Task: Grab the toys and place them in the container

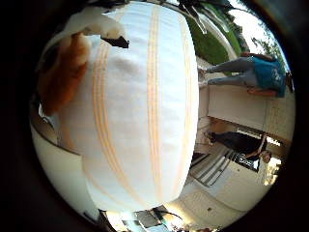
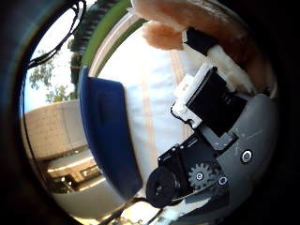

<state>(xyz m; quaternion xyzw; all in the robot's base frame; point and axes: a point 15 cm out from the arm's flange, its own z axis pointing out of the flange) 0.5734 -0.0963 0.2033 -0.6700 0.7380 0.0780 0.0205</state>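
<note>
- One plush toy, orange and white, sits at the rim of the frame in both palm views, close against the palm. Treat it as the item in hand.
- Hand state: the fingers reach up to the toy and appear curled against it. Read this as a clamp on the toy, though the full wrap is out of frame.
- Risk 1, slip: the toy is soft and only part of the contact shows. If the clamp bears on loose pile rather than the body, the toy may drop onto the striped cloth that fills the middle of the frame below the palm.
- Risk 2, early release: the blue container lies off to one side of the fingers, not under the palm. If you open now, expect the toy to land on the cloth beside it.
- Risk 3, rim strike: a low approach could catch the container wall and push it.
- Container contents: only the outer wall and rim show; you cannot tell what is inside.
</note>
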